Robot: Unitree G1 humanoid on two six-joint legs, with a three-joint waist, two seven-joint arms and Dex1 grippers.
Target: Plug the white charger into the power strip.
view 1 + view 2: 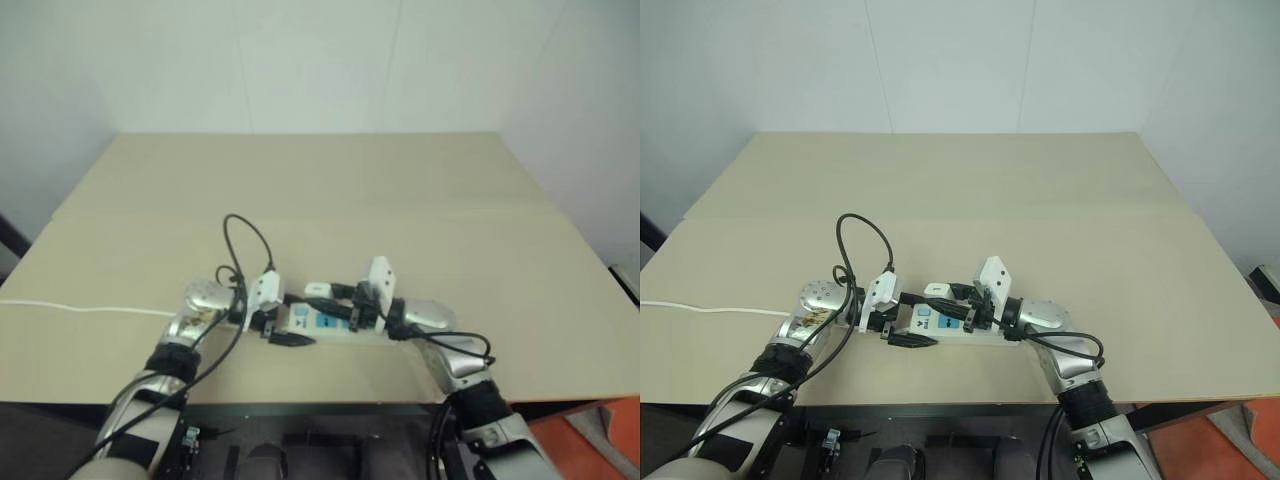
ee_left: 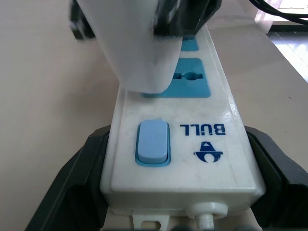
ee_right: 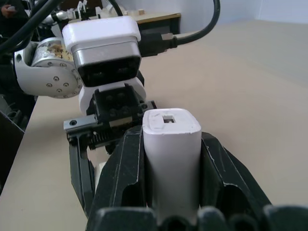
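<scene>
Lying flat near the front edge of the beige tabletop [image 1: 1040,200], the power strip [image 1: 940,322] is seen between the two hands. Its switch end is clamped between the black fingers [image 2: 72,183] of the left hand [image 1: 887,325], one finger pressed against each long side, as is shown in the left wrist view, where a blue rocker switch [image 2: 153,143] and a blue socket panel [image 2: 191,79] are visible on the strip's top. The white charger [image 3: 171,154] is gripped tightly between the two fingers of the right hand [image 1: 970,318], its end face turned upward. In the left wrist view the charger's rounded white body is seen directly over the strip, overlapping the near edge of the socket panel; whether it touches the panel cannot be told. A thin white cord [image 1: 710,309] is laid across the tabletop toward its left edge
</scene>
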